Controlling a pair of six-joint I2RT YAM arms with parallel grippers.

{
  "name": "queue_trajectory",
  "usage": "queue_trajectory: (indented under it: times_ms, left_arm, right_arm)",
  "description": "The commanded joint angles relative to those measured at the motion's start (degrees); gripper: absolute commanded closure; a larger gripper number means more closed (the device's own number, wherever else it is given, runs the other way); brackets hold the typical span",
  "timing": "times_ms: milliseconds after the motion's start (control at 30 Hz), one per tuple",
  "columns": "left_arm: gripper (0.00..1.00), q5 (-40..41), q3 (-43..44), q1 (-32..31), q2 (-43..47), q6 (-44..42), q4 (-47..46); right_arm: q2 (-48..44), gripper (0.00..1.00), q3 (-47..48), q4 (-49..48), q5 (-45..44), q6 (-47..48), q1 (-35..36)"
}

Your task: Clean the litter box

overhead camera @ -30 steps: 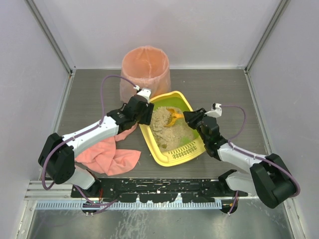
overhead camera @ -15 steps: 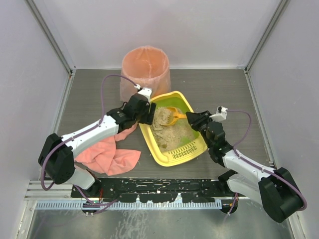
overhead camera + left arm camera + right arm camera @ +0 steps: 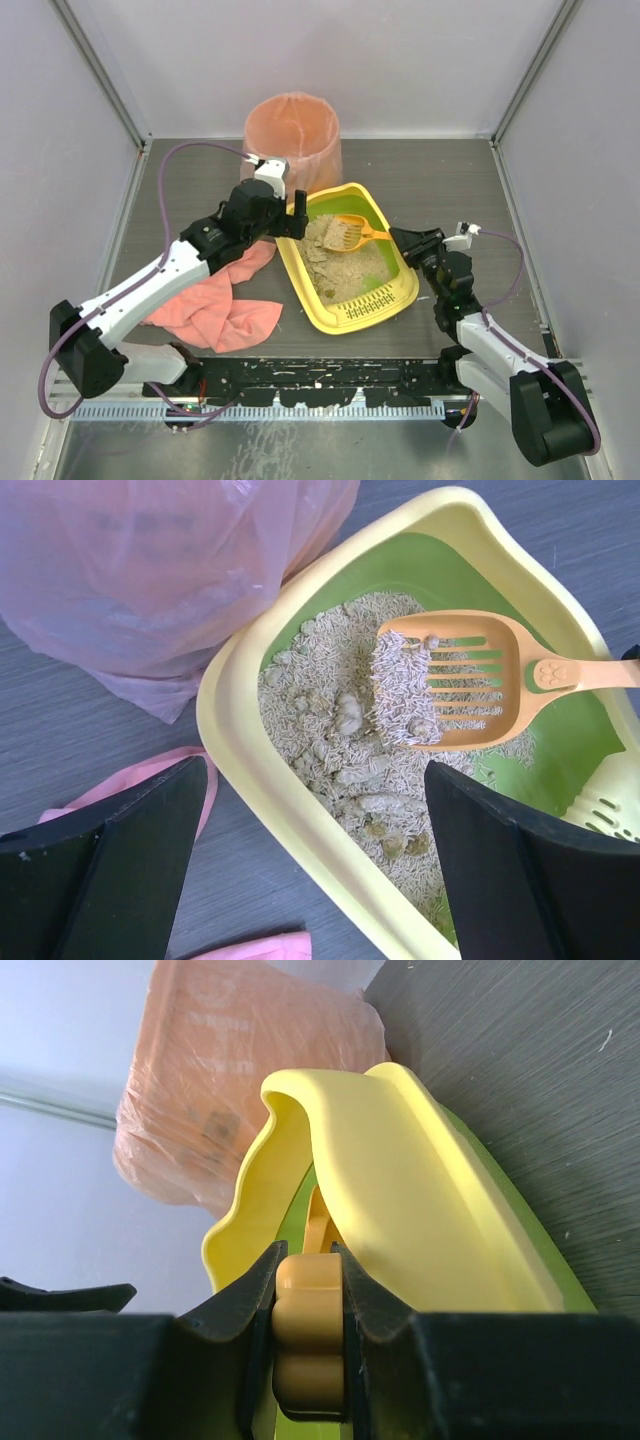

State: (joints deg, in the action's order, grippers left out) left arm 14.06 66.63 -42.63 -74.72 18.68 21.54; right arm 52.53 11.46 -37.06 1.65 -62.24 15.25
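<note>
1. Table (image 3: 450, 180): grey surface, carries all items.
2. Bin (image 3: 292, 135): upper centre of the top view, pink liner, just beside the far corner of the litter box.
3. Litter box (image 3: 297, 280): centre of the top view, flat on the table, grate end toward the bottom, beige litter inside.
4. Cloth (image 3: 215, 315): pink, lower left, beside the box.
5. Left gripper (image 3: 296, 212): above the upper-left rim of the box, fingers wide apart, holding nothing.
6. Right gripper (image 3: 408, 240): at the right rim, fingers clamped on the scoop (image 3: 345, 232) handle.
7. Clump (image 3: 400, 685): 1 mass of litter lying in the scoop head.
</note>
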Motion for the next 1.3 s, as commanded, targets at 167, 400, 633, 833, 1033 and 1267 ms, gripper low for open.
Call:
queue_trajectory:
  times_ms: [167, 400, 633, 833, 1033, 1267]
  left_arm:
    - [0.08, 3.0, 1.4, 0.2, 5.8, -1.0, 2.5]
    - [0.12, 2.2, 0.5, 0.2, 5.7, -1.0, 2.6]
    - [0.12, 2.0, 0.3, 0.3, 6.8, -1.6, 3.3]
    - [0.11, 2.5, 0.0, 0.4, 8.4, -1.9, 3.6]
    - [0.11, 2.1, 0.7, 0.5, 8.5, -2.2, 4.4]
    - [0.1, 2.5, 2.3, 0.6, 9.2, -4.1, 6.1]
  right_arm:
    - [2.5, 0.99, -4.0, -16.8, 9.0, -8.6, -4.0]
    - [0.0, 0.99, -5.1, -18.5, 10.2, -7.3, -4.9]
    - [3.0, 0.99, -6.4, -22.9, 15.5, -11.9, -10.4]
    - [17.7, 0.99, -6.9, -42.2, 23.4, -21.4, -13.3]
    - [24.5, 0.99, -6.5, -49.5, 24.2, -24.8, -12.1]
    - [21.7, 0.99, -6.3, -45.6, 25.1, -22.5, -12.3]
